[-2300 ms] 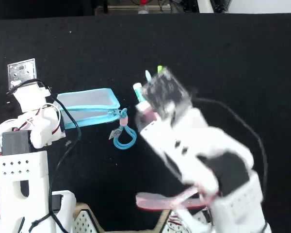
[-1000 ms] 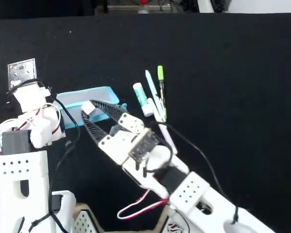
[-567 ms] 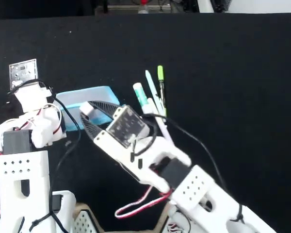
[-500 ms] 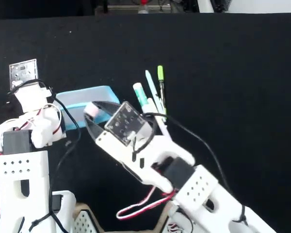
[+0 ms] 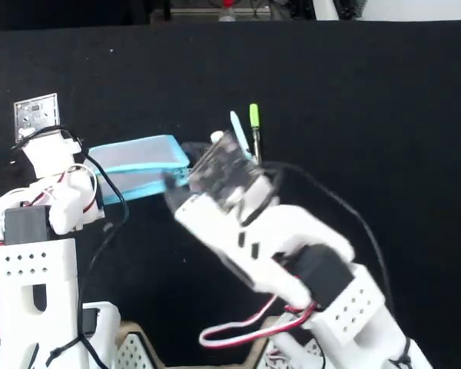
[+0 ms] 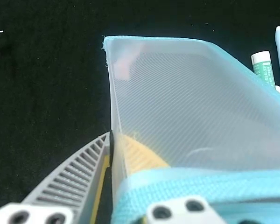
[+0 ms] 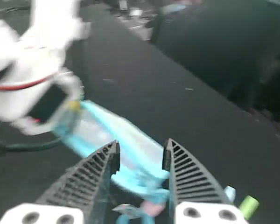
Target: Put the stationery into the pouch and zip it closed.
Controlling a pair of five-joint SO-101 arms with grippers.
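A translucent pouch [image 5: 138, 165] with light blue trim is held up in the left gripper above the black tabletop [image 5: 369, 115]. Near it lie a glue stick [image 6: 262, 67], a pale blue pen [image 5: 236, 123] and a green-tipped pen [image 5: 253, 117].

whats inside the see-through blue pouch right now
Through the translucent blue zip pouch only a yellowish and a pinkish patch show, no pens; the green-and-white stick lies outside. Anything behind its opaque teal band is hidden.

Above the table [image 5: 384, 115], the pouch [image 5: 138, 163] is held left of the pens [image 5: 254, 117], near them.
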